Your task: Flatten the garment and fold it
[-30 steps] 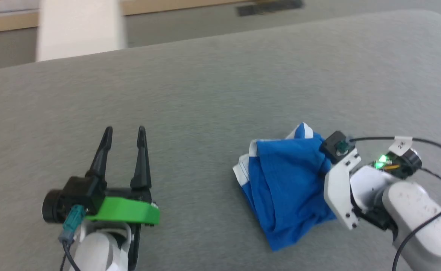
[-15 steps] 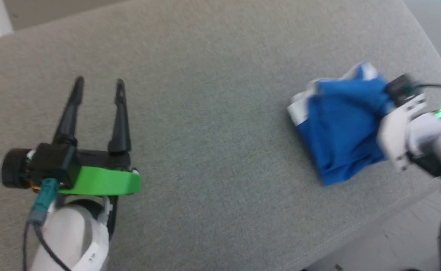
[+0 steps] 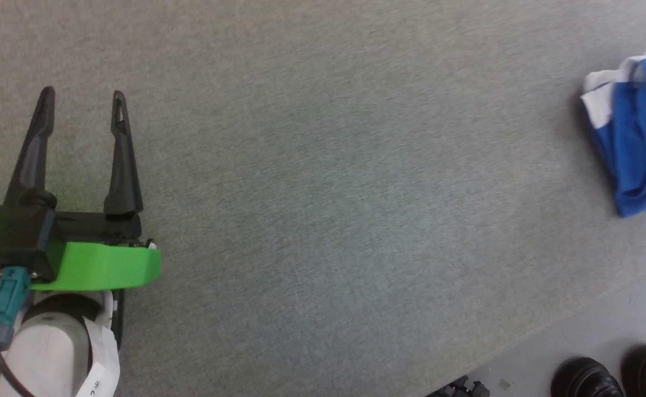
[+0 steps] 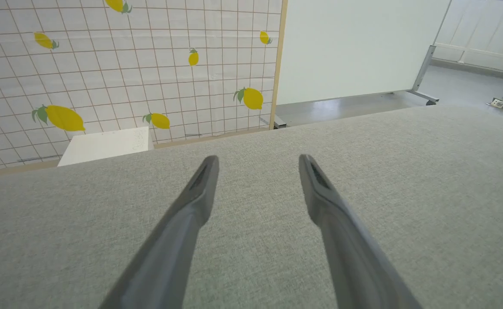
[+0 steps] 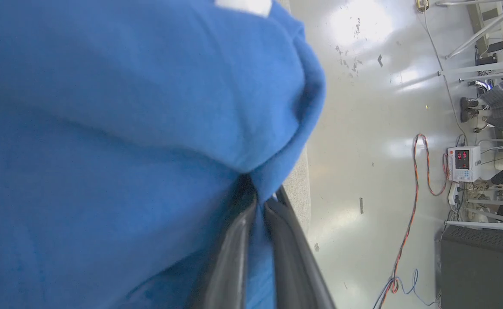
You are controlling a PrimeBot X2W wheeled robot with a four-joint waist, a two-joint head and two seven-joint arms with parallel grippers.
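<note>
Lying bunched near the right edge of the grey padded surface, the garment runs lengthwise away from the robot. The right claw is nearly closed, pinching a blue fold. The left claw hangs wide open and empty, well apart to the left, so the right arm is nearer.

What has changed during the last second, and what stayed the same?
Mainly the head camera swung: the garment now shows at that view's right edge, and a person's shoes have come into view. Its gap to the left gripper looks wider, so it was probably pulled rightward. Unchanged: left gripper open and empty over the table; right gripper shut on the bunched garment.
</note>
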